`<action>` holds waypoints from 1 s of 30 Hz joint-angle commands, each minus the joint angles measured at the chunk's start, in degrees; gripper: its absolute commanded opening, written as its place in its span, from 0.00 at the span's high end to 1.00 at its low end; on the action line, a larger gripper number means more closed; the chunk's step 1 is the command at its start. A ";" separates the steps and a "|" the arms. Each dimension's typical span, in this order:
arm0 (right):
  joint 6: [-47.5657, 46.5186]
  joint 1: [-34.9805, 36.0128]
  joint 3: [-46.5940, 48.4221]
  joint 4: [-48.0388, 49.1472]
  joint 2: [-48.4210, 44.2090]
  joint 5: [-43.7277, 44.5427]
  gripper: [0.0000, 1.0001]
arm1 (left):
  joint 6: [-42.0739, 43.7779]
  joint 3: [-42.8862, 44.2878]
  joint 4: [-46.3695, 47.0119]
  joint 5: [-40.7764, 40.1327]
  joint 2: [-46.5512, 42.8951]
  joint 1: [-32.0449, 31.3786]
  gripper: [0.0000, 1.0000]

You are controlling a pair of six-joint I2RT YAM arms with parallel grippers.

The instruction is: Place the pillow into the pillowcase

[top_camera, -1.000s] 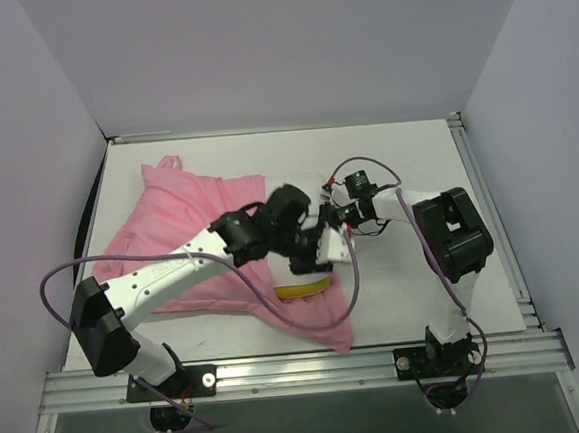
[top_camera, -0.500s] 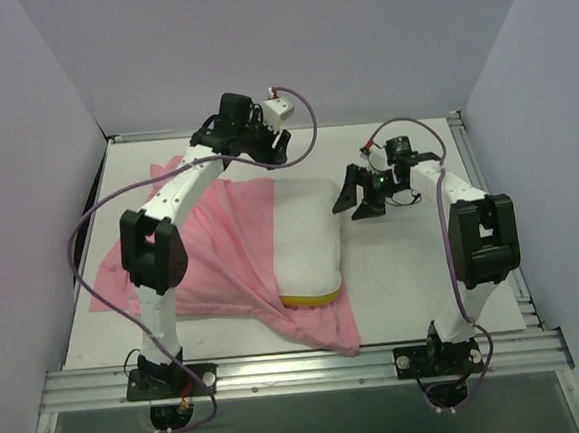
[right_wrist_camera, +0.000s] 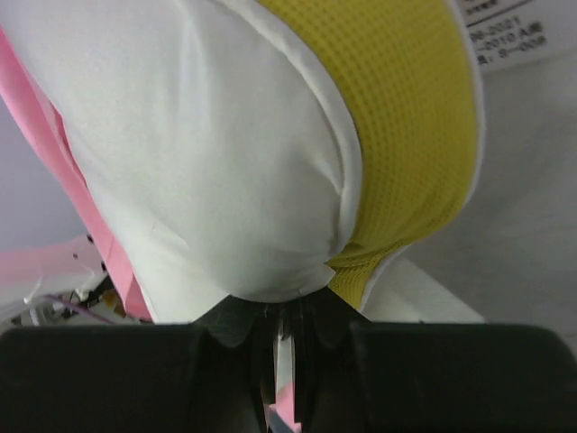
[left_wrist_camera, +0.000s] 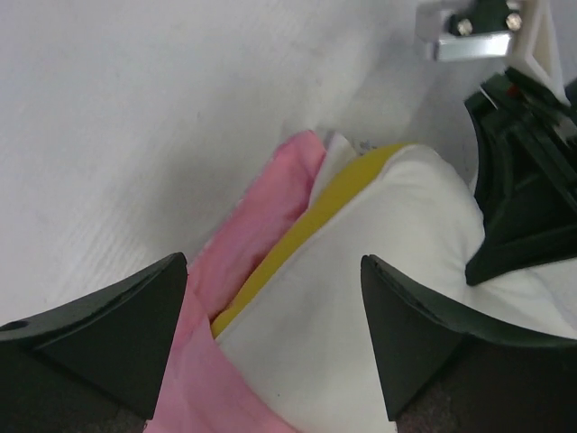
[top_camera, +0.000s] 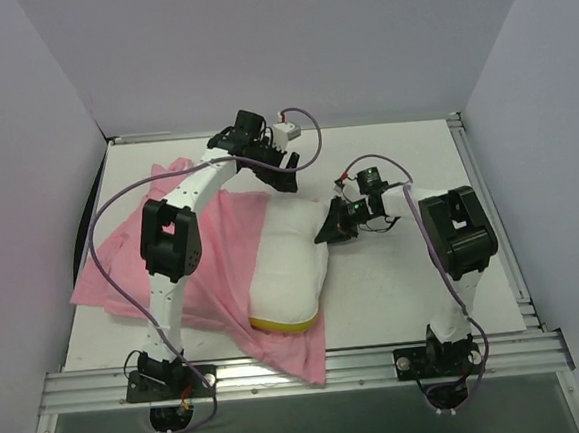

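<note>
right fingers [right_wrist_camera: 230, 327] have swung in and now pinch the white pillow [top_camera: 288, 262] by its corner; left fingers [left_wrist_camera: 108, 334] hang spread wide just over its yellow edge. beyond them the pillow lies on the pink pillowcase [top_camera: 144, 278], spread across the desk [top_camera: 405, 278].

The pillow [top_camera: 291, 261] is plain white with a yellow, fine-gridded trim [right_wrist_camera: 410, 117], both just ahead of the black right gripper [top_camera: 329, 229]. Between the black fingers [left_wrist_camera: 99, 334] of the left gripper [left_wrist_camera: 270, 307], the pillowcase [left_wrist_camera: 261, 225] shows plain matte pink. The table [left_wrist_camera: 135, 108] beyond them is white.
</note>
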 commanded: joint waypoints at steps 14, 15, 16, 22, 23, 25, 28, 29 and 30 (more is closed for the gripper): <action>-7.71 -0.05 -13.38 -9.89 -13.04 -3.08 1.00 | -9.18 -45.64 -5.12 -32.04 -33.82 3.30 0.27; -7.88 1.52 -13.73 -9.98 -13.12 -3.17 1.00 | -8.22 -43.47 -5.12 -29.07 -31.37 3.22 0.30; -7.89 2.23 -14.08 -9.81 -13.21 -3.52 1.00 | -8.12 -41.53 -4.95 -24.43 -25.60 3.22 0.32; -9.81 7.06 -14.79 -9.54 -14.44 -6.86 1.00 | -2.25 -19.30 -5.30 -11.48 -7.03 0.67 0.48; -10.34 7.42 -14.44 -8.85 -14.70 -6.17 1.00 | -1.62 -13.10 -5.39 -8.42 -5.78 -0.11 0.48; -10.00 7.86 -12.26 -7.44 -14.19 -3.71 1.00 | -1.53 -6.66 -5.74 -6.12 -2.36 -0.82 0.48; -9.29 7.52 -5.42 -7.17 -11.64 -2.12 0.96 | -2.49 2.51 -6.09 -2.77 -1.55 -0.39 0.39; -9.47 7.08 -3.73 -8.56 -11.37 -2.46 0.89 | -2.50 3.57 -6.09 -1.55 -2.25 0.05 0.36; -9.73 6.81 -2.49 -9.71 -11.37 -3.16 0.70 | -1.97 3.14 -6.09 0.38 -3.30 1.18 0.32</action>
